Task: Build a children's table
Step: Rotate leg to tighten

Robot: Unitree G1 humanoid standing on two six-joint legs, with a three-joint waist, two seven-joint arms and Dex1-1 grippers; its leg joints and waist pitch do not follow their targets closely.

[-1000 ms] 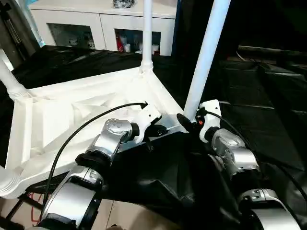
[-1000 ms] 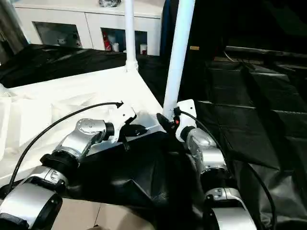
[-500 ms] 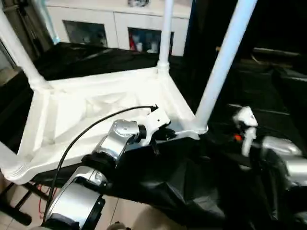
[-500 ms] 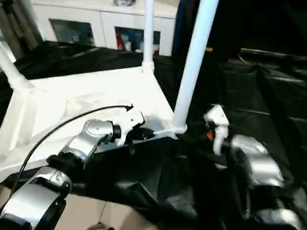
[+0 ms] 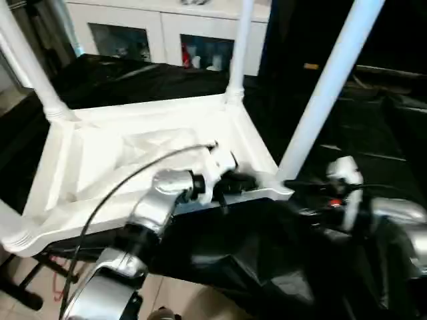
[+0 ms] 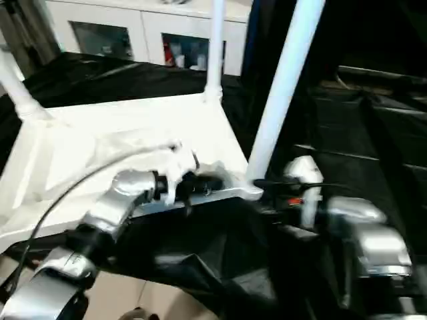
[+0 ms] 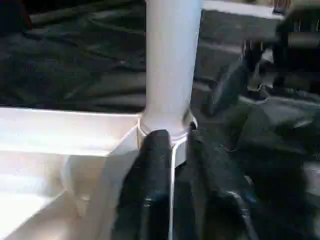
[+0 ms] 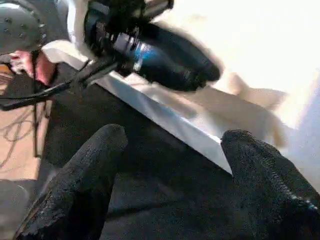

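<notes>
table: all-white plastic children's table (image 5: 140, 150) upside down on black-draped worktop (image 5: 373, 153), legs up | left gripper (image 5: 241, 182): at near-right leg (image 5: 327, 93) socket, fingers' state unclear | right gripper (image 8: 170, 165): fingers apart, empty, beside that corner

Even indoor light; the upturned white plastic table top (image 5: 133, 153) glares, nearly featureless, against dim black plastic sheeting (image 5: 373, 133). Motion blur smears both silver forearms and the white tubular leg (image 5: 327, 87). In the right wrist view, two black fingers (image 8: 75, 195) sit soft-focused.
</notes>
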